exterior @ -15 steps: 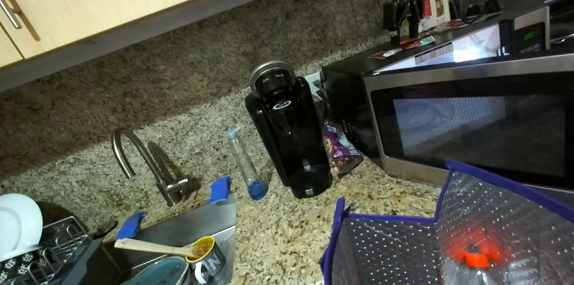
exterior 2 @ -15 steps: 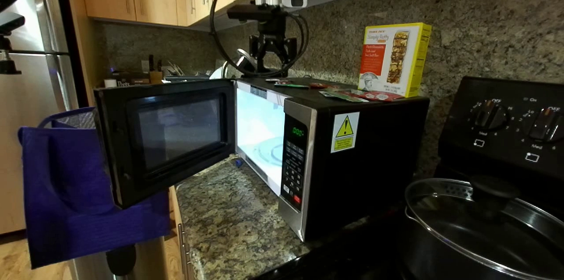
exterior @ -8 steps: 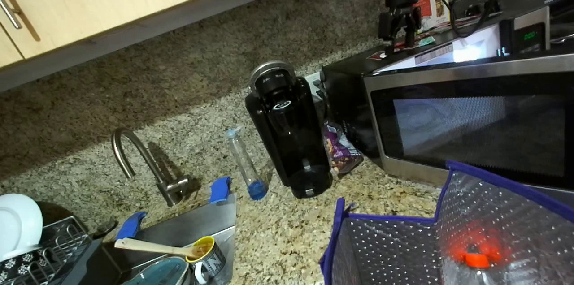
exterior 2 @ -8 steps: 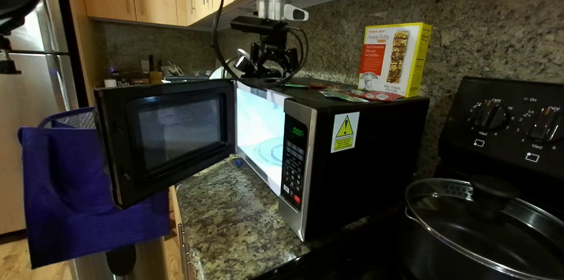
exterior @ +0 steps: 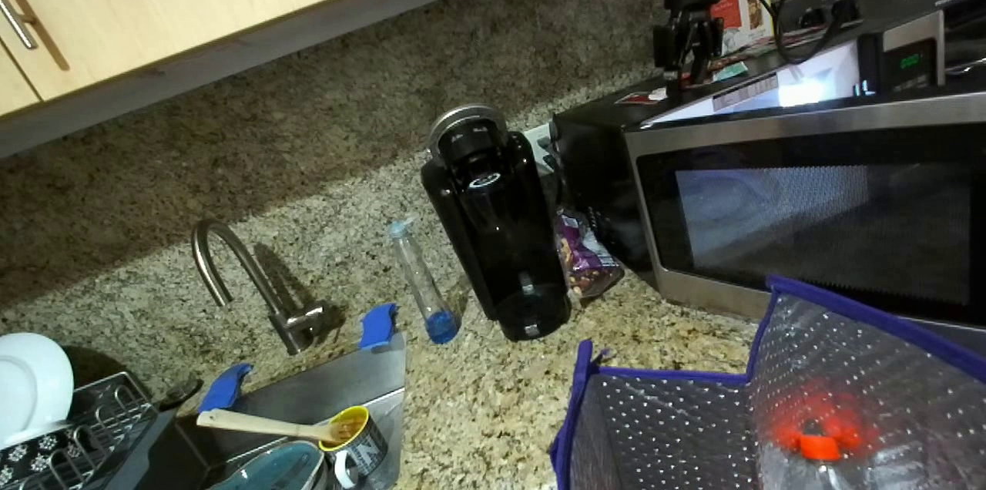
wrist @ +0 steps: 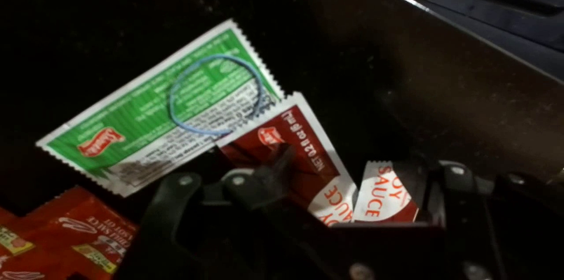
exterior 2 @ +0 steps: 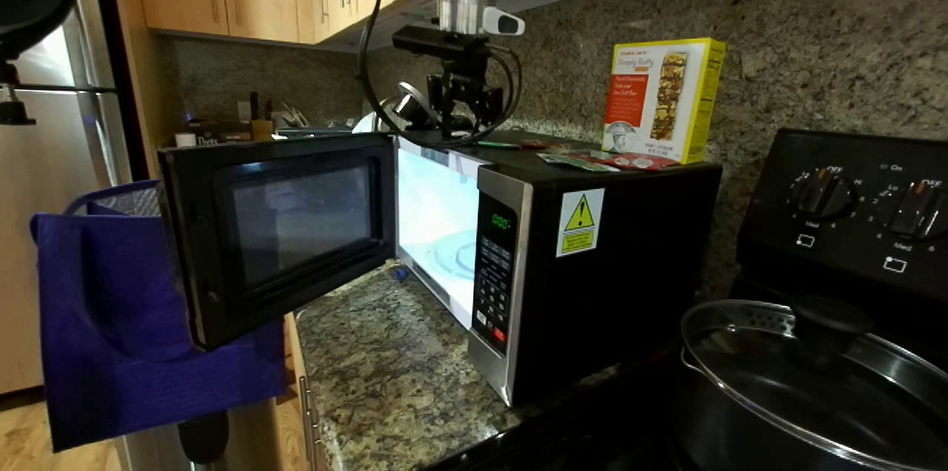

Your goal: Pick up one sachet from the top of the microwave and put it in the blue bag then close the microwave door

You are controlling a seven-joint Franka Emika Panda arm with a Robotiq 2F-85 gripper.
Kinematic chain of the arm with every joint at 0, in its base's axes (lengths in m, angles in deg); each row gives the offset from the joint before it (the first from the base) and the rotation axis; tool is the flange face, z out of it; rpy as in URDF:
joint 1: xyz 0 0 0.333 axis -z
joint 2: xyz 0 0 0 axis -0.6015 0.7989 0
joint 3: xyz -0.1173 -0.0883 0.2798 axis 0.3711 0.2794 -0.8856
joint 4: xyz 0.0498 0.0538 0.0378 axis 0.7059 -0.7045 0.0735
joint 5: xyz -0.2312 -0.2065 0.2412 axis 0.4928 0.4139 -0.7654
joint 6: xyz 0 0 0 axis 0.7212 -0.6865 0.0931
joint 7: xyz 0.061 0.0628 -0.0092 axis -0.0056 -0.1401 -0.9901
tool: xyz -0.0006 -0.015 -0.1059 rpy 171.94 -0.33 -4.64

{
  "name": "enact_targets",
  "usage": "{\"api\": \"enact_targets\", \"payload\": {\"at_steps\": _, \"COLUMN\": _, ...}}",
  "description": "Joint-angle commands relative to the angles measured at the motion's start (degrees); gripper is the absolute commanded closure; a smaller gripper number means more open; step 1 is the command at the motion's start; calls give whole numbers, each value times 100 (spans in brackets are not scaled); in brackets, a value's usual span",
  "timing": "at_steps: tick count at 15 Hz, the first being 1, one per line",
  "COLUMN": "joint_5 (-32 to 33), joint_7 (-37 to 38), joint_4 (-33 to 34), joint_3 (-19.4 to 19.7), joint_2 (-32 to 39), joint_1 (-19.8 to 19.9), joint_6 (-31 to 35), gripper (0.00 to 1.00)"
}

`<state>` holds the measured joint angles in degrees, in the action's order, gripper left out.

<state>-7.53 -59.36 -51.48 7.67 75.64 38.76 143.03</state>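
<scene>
The small flat green-and-white sachet [wrist: 150, 117], seemingly thin plastic, lay on the wide black-and-steel microwave [exterior 2: 622, 286] and was likely light, limp and slippery, best pinched across its middle. The black two-fingered gripper [exterior: 688, 78] had its fingers apart, red-brown soy-sauce packets [wrist: 304, 161] showing between them. Only the wrist view revealed the thin blue rubber-like ring [wrist: 171, 97] lying across the sachet.

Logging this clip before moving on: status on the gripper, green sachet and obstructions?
Gripper open, jaws apart. Green sachet lying on microwave top, not held. Red soy sauce sachet overlaps its edge, nearer the gripper.
</scene>
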Motion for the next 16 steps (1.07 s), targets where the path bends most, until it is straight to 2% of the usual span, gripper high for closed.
{"api": "enact_targets", "payload": {"at_steps": 1, "joint_5": -164, "joint_7": -128, "joint_4": 254, "joint_3": -122, "joint_2": 210, "joint_1": 111, "joint_6": -92, "gripper": 67}}
{"api": "enact_targets", "payload": {"at_steps": 5, "joint_5": -277, "joint_7": -163, "joint_4": 207, "joint_3": -203, "joint_2": 188, "joint_1": 167, "joint_6": -101, "gripper": 90}}
{"api": "enact_targets", "payload": {"at_steps": 8, "joint_5": -332, "joint_7": -172, "joint_4": 176, "joint_3": -225, "joint_2": 161, "joint_1": 184, "joint_6": -143, "gripper": 97}}
{"api": "enact_targets", "payload": {"at_steps": 10, "joint_5": -319, "joint_7": -167, "joint_4": 132, "joint_3": -229, "joint_2": 104, "joint_1": 195, "joint_6": -149, "gripper": 92}}
{"api": "enact_targets", "payload": {"at_steps": 15, "joint_5": -336, "joint_7": -170, "joint_4": 21, "joint_3": -279, "joint_2": 0, "joint_1": 266, "joint_6": -133, "gripper": 92}}
{"api": "enact_targets", "payload": {"at_steps": 16, "joint_5": -335, "joint_7": -70, "joint_4": 17, "joint_3": -266, "joint_2": -5, "joint_1": 266, "joint_6": -102, "gripper": 66}}
